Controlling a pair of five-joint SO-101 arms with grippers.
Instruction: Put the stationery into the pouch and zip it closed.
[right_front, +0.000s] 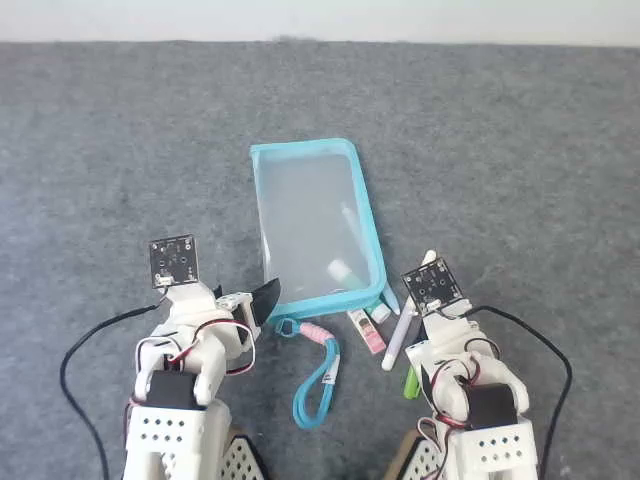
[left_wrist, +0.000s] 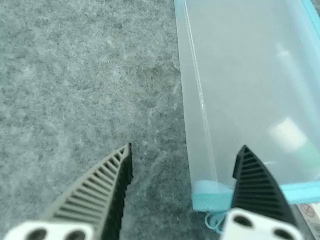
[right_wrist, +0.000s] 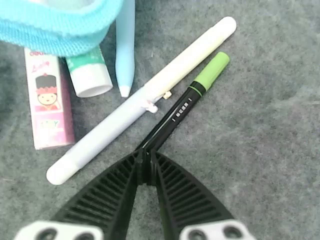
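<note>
1. Pouch (right_front: 300, 200): found lying flat at the centre of the grey table (right_front: 110, 140). Translucent body, teal edging. Green-and-white tube beneath shows through near its 6 o'clock end. Zip state not determinable.
2. Strap (right_front: 318, 385): blue loop, fixed at the 6 o'clock edge of the pouch, trailing toward the arms.
3. Loose stationery: clustered at 5 o'clock from the pouch. Comprises pink box (right_wrist: 47, 102), green-and-white tube (right_wrist: 90, 75), pale blue pen (right_wrist: 125, 45) and white pen (right_wrist: 145, 100). Box, tube and blue pen tucked partly under the teal corner.
4. Green-tipped marker (right_wrist: 185, 107): black barrel, lying just beside the white pen and roughly parallel to it.
5. Right gripper (right_wrist: 146, 167): pressed together, pinching the black end of the green-tipped marker. Positioned at 5 o'clock from the pouch.
6. Left gripper (left_wrist: 186, 148): spread wide, gripping nothing. Positioned at 7 o'clock from the pouch, straddling its near corner, with one finger (left_wrist: 107, 187) above bare table and the other above the teal edging.
</note>
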